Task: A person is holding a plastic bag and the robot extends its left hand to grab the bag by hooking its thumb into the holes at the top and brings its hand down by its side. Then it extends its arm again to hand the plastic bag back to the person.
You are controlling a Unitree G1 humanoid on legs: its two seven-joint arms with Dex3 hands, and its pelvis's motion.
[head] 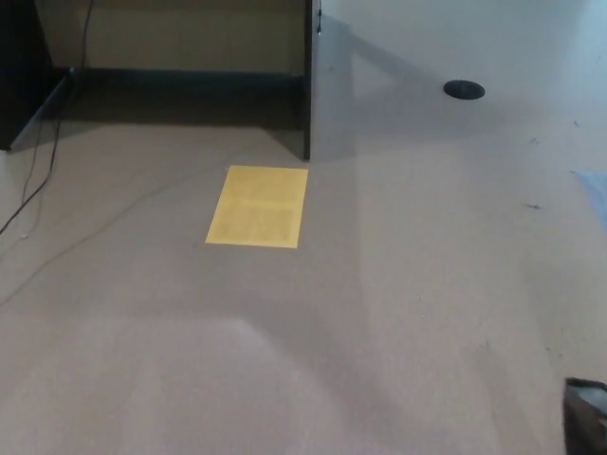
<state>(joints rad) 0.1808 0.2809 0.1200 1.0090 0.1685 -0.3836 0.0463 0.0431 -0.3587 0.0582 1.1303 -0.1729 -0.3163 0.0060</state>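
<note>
Along the left edge a thin cable (38, 185) trails over the carpeted floor (313, 360), likely feeding something out of frame. Further right lies a yellow sheet (258, 206), flat, perhaps a standing mark. Beyond it sits a dark round floor cap (464, 90). Neither hand shows, so their state cannot be told; a dark object pokes in at the bottom-right corner, and the person is out of view

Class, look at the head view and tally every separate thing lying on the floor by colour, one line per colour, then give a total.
Yellow: 1, the yellow sheet
Black: 2, the round black disc and the thin cable
Blue: 1, a blue patch cut by the right edge
Total: 4
No person or robot hand shows, but a dark object pokes in at the bottom-right corner.
</note>
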